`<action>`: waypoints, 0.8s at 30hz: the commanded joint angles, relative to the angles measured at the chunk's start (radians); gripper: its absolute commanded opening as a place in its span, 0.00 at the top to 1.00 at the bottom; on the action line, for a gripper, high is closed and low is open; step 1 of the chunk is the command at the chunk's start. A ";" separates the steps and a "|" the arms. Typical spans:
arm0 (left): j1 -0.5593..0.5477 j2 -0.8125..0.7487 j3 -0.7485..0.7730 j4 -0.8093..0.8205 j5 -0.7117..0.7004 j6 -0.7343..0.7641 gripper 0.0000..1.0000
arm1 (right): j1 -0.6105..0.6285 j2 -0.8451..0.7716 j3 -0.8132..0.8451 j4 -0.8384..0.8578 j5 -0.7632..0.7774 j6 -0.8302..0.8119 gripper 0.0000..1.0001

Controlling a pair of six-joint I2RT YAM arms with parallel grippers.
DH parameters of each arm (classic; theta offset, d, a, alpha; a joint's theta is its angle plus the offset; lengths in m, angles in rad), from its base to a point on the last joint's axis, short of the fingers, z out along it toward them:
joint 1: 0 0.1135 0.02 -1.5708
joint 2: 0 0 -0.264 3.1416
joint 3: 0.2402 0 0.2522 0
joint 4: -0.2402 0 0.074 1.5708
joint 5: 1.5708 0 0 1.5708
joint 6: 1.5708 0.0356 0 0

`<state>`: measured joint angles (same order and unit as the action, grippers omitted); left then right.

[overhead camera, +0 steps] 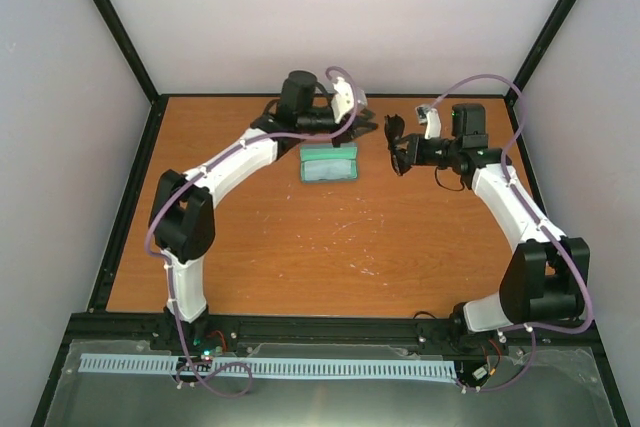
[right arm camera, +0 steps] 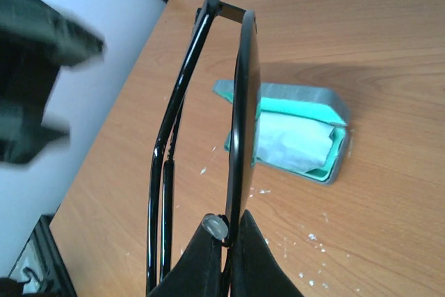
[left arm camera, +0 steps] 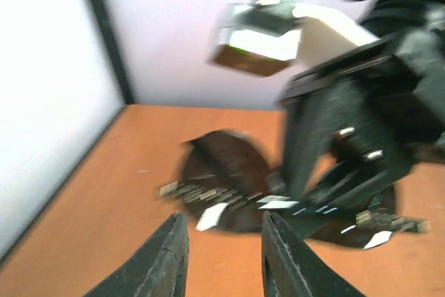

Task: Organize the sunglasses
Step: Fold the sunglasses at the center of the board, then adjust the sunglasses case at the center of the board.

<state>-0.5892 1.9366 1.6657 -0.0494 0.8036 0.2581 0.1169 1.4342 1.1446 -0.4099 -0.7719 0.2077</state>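
Right wrist view shows me my right claw (right arm camera: pixel 224 259) clamped on the frame of the sunglasses (right arm camera: pixel 243 123), holding them edge-on and off the orange surface (right arm camera: pixel 389 46). The open case (right arm camera: pixel 306 95) lies beyond them with a light-blue cloth (right arm camera: pixel 292 140) in its green inside. From the top external view I see the pair held just right of the case, toward the far end of the surface, and my left claw (overhead camera: pixel 362 119) is close by; left wrist view shows its fingers (left arm camera: pixel 170 259) standing apart with nothing between them and the blurred lenses just beyond their tips.
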 commanded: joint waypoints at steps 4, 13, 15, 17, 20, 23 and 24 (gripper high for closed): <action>0.257 0.045 0.141 -0.147 -0.194 0.203 0.82 | -0.006 -0.021 -0.116 0.292 0.072 0.280 0.97; 0.445 0.221 0.235 -0.433 -0.294 0.491 0.90 | 0.000 -0.149 -0.310 0.475 0.229 0.509 0.97; 0.446 0.260 0.249 -0.480 -0.302 0.525 0.90 | 0.000 -0.154 -0.320 0.475 0.240 0.521 0.97; 0.445 0.305 0.284 -0.532 -0.298 0.528 0.90 | 0.003 -0.152 -0.328 0.483 0.234 0.530 0.97; 0.444 0.383 0.375 -0.626 -0.258 0.501 0.91 | 0.009 -0.156 -0.341 0.498 0.233 0.541 0.97; 0.435 0.416 0.413 -0.667 -0.244 0.493 0.93 | 0.014 -0.161 -0.350 0.507 0.229 0.540 0.97; 0.430 0.416 0.406 -0.670 -0.245 0.497 0.93 | 0.015 -0.164 -0.353 0.508 0.232 0.538 0.97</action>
<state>-0.1448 2.3474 2.0014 -0.6136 0.5278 0.7238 0.1211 1.2964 0.8093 0.0513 -0.5556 0.7273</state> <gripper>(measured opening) 0.078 0.044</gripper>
